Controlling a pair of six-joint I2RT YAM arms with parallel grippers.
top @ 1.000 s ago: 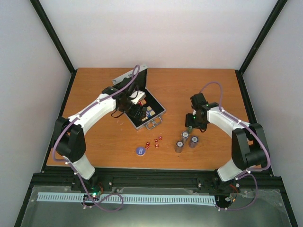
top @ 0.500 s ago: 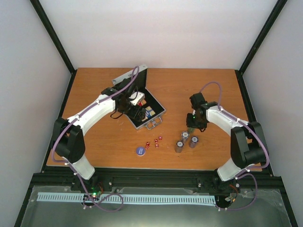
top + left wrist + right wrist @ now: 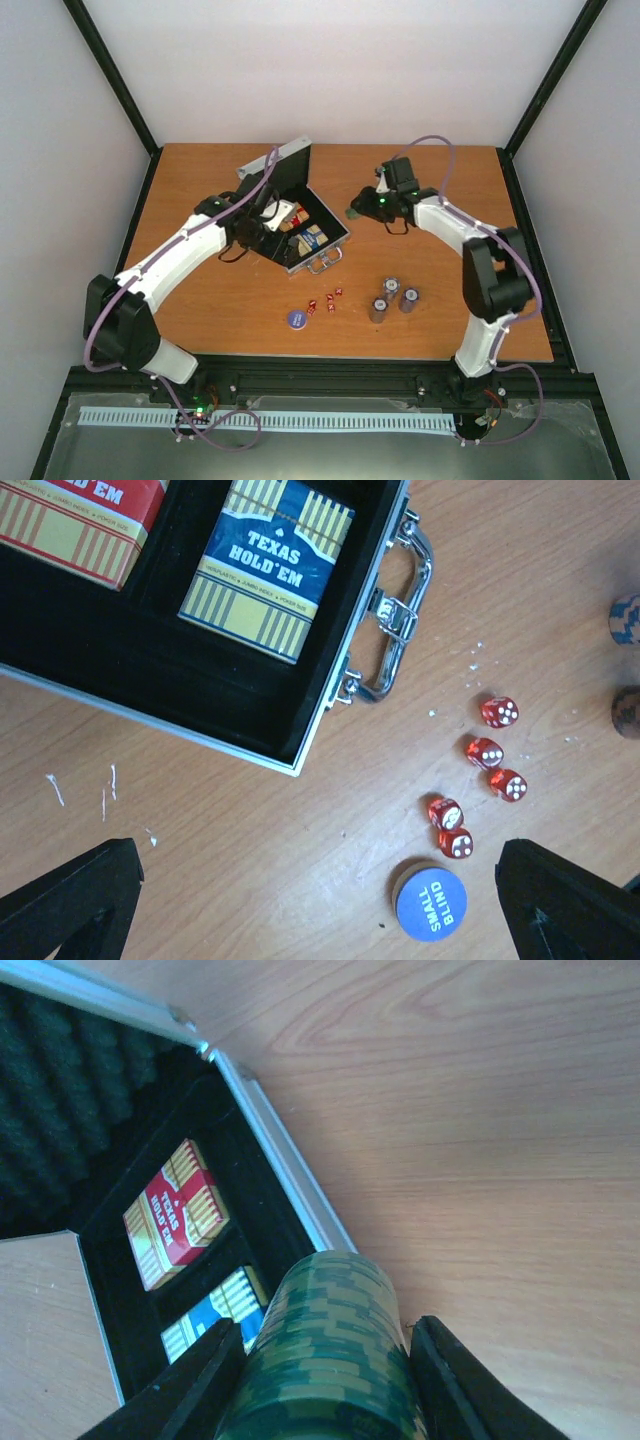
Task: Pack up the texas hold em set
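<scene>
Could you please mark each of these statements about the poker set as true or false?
1. The right fingers hold a green chip stack. True.
2. Five red dice lie on the table near the blue disc. True.
3. Both card boxes lie out on the table. False: the red card box and blue card box sit inside the open case.
4. The blue disc is gripped. False: it lies free on the table, and the left fingers are open and empty.
</scene>
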